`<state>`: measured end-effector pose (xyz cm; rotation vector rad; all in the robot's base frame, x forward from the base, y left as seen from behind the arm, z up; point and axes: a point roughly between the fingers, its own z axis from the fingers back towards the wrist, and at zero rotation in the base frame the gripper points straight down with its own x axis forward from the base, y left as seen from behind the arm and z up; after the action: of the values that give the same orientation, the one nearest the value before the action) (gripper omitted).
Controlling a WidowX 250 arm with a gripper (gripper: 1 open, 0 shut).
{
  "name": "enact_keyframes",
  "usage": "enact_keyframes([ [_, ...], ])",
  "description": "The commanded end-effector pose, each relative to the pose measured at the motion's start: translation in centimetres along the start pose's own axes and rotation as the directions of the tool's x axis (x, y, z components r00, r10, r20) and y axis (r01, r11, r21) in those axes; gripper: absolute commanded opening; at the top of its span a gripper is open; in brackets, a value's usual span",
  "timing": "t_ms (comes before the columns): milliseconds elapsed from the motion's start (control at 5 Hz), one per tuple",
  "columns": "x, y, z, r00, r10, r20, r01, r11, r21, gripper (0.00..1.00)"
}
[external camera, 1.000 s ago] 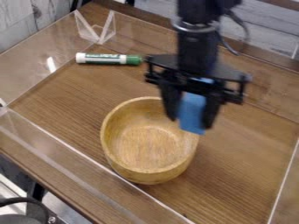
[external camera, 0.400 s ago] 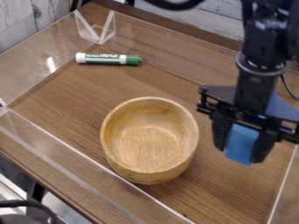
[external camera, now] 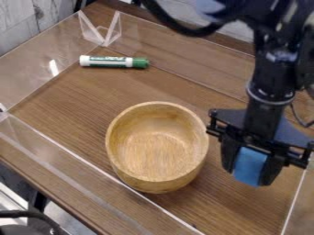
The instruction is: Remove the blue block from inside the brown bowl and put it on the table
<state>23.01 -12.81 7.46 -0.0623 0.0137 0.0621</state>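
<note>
your claw (external camera: 254, 166) is pinching the one blue block (external camera: 251, 166) between its black fingers, which hide the block's sides; you can't tell if it touches the table (external camera: 86, 101). the single brown bowl (external camera: 156, 145) sits just left of the claw, empty. the clear wall runs close on the claw's right. one marker (external camera: 114, 61) lies far up-left.

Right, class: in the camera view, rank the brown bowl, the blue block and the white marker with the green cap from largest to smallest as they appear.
1. brown bowl
2. white marker
3. blue block, partly hidden by the gripper, so its place below the marker is unsure.
</note>
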Motion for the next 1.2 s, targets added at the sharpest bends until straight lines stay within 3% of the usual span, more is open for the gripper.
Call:
enact_keyframes([
  [0, 0.5, -0.5, 0.1, 0.999, -0.01, 0.034, 0.011, 1.0, -0.018, 0.0],
  [400, 0.7, -0.5, -1.5, 1.0, -0.008, 0.026, 0.009, 1.0, -0.019, 0.0],
  [600, 0.7, -0.5, -1.8, 1.0, -0.008, 0.025, 0.009, 1.0, -0.021, 1.0],
  [1000, 1.0, -0.4, -1.8, 1.0, -0.007, 0.025, 0.008, 1.0, -0.02, 1.0],
])
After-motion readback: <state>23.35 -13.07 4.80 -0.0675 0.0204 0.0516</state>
